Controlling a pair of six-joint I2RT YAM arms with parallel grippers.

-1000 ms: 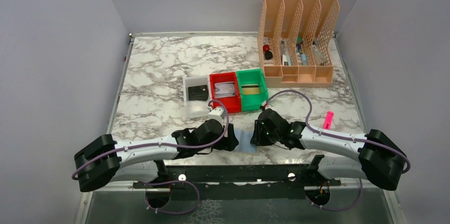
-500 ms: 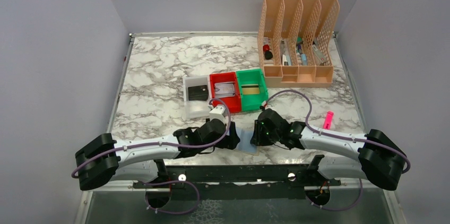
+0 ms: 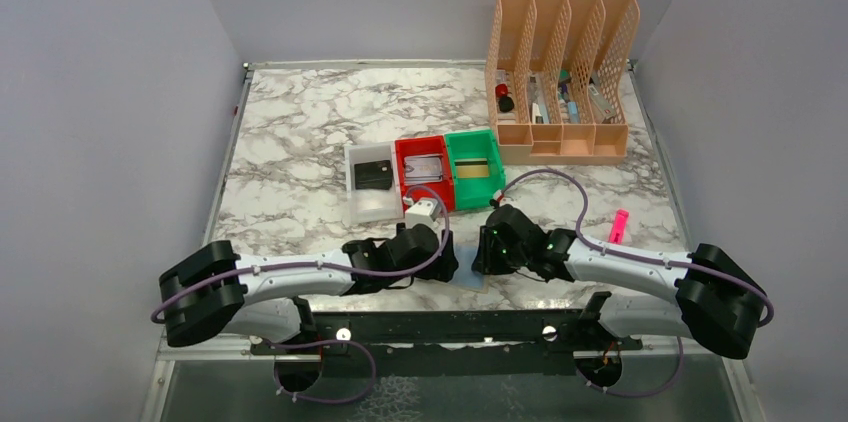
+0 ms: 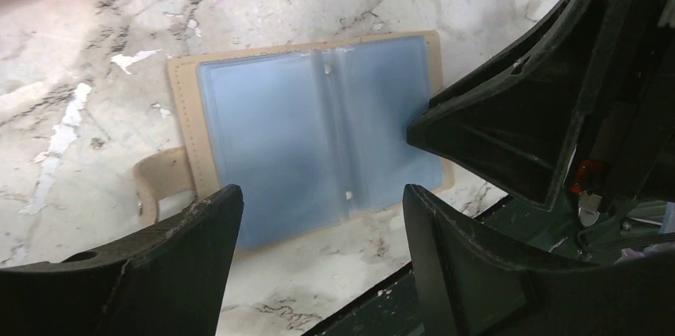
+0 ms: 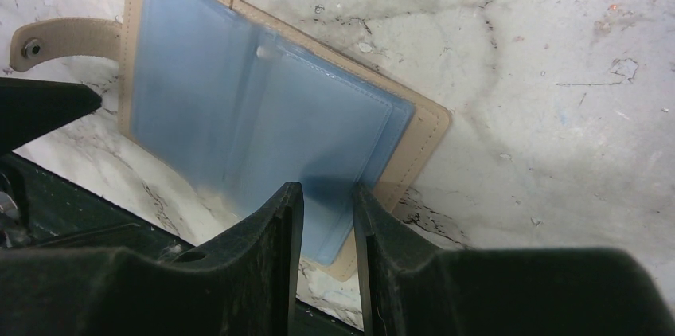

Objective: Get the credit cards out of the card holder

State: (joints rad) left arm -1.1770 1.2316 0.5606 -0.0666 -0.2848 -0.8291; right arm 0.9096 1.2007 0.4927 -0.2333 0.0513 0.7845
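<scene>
Fingers, left gripper (image 4: pixel 318 201): spread wide and empty, low over the near half of the card holder (image 4: pixel 318 137).
Fingers, right gripper (image 5: pixel 325 193): only a narrow gap, tips down at the holder's right-hand pocket edge. I cannot tell if they pinch a leaf or only press on it.
Card holder: open flat on the marble table (image 3: pixel 300 122) between both grippers, strap lying out sideways. No card shows in its pockets.
Credit cards: black card (image 3: pixel 372 174) in the white tray (image 3: pixel 366 207), silvery grey card (image 3: pixel 424 168) in the red tray (image 3: pixel 412 147), beyond the holder.
Handling: holder looks light, soft and floppy, likely to skid on the marble unless pinned. Cards look stiff, thin and slick.
Hold: pin one tan border; take a card by an exposed edge.
Around: green tray (image 3: pixel 470 137), peach desk organiser (image 3: pixel 560 147), pink marker (image 3: pixel 619 226).
In the way: the grippers crowd each other, and the dark rail (image 3: pixel 440 327) lies just on the near side of the holder.
</scene>
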